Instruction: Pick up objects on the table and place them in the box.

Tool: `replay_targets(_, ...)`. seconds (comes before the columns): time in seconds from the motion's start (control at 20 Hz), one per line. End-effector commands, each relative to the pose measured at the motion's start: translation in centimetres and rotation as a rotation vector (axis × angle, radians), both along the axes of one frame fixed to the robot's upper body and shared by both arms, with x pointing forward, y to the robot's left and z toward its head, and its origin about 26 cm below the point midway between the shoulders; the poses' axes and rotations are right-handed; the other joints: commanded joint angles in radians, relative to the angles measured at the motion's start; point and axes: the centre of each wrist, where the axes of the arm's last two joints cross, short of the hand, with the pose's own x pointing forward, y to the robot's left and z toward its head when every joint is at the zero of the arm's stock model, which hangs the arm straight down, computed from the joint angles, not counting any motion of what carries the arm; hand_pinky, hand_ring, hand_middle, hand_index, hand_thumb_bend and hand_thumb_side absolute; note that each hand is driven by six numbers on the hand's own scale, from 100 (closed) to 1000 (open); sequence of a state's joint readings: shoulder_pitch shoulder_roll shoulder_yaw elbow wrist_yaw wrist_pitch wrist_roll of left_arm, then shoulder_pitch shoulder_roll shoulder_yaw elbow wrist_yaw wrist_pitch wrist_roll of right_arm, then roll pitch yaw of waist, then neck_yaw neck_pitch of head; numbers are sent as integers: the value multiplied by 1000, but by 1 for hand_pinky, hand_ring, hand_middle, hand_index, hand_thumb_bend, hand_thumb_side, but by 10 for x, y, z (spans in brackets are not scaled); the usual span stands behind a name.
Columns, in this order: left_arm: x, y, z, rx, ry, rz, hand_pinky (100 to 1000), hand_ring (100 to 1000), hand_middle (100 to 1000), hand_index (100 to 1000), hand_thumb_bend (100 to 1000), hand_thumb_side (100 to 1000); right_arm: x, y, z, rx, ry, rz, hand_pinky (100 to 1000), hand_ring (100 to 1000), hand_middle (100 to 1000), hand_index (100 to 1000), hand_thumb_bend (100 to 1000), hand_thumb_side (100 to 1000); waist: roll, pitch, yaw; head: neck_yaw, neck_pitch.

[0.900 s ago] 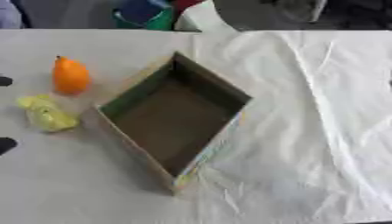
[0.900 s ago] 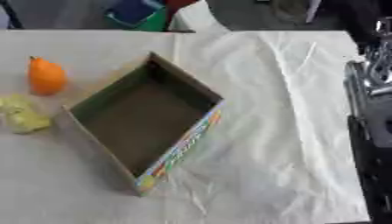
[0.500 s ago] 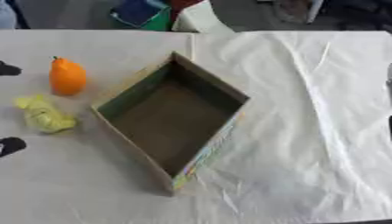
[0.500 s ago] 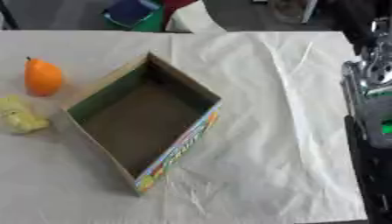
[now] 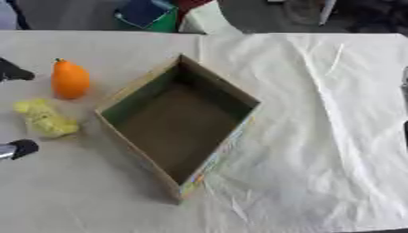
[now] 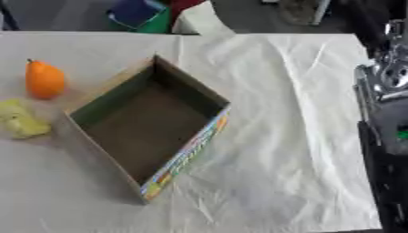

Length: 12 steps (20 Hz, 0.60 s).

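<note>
1. Box (image 5: 179,132) sits centre-left of the frame, turned diamond-wise on the tabletop (image 5: 95,195), open top, nothing inside.
2. Orange pear-shaped object (image 5: 70,80) stands upright at left, just beside the box's upper-left wall; yellow crumpled object (image 5: 44,119) lies below it, near the box's left corner.
3. Left hand (image 5: 16,149): only dark tips show at the left edge (one left of the orange object, one below the yellow); possibly spread around both, cannot tell its state.
4. Right hand: only silver and black arm structure (image 6: 382,91) at the right edge; hand not seen.
5. Judgement: take one object from the left and lift it above the box wall before crossing.
6. Open room: the white cloth (image 5: 318,136) right of the box is bare, and the strip between objects and wall is narrow.
</note>
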<state>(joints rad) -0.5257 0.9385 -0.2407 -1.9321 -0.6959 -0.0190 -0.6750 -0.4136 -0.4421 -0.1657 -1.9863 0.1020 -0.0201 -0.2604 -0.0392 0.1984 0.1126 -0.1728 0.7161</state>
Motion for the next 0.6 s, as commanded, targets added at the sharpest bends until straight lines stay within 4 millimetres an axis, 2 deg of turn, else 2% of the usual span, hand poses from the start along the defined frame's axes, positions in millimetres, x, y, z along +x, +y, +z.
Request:
replay_targets(0.05, 9, 5, 4, 13, -1, 37, 689, 859, 833, 954, 494, 745, -3, 0, 8, -11, -25, 9, 744, 675, 480, 777, 100, 448, 2, -12, 3, 2, -11)
replay_targets(0.25, 23, 12, -2, 14, 9, 83, 688, 856, 834, 952, 444, 685, -3, 1, 8, -10, -25, 9, 745, 676, 480, 777, 100, 447, 1, -8, 5, 2, -16)
replay_targets(0.6, 36, 18, -9, 20, 22, 109, 693, 860, 851, 961, 447, 688, -3, 1, 8, -10, -26, 9, 747, 676, 478, 777, 100, 446, 0, -4, 4, 2, -19)
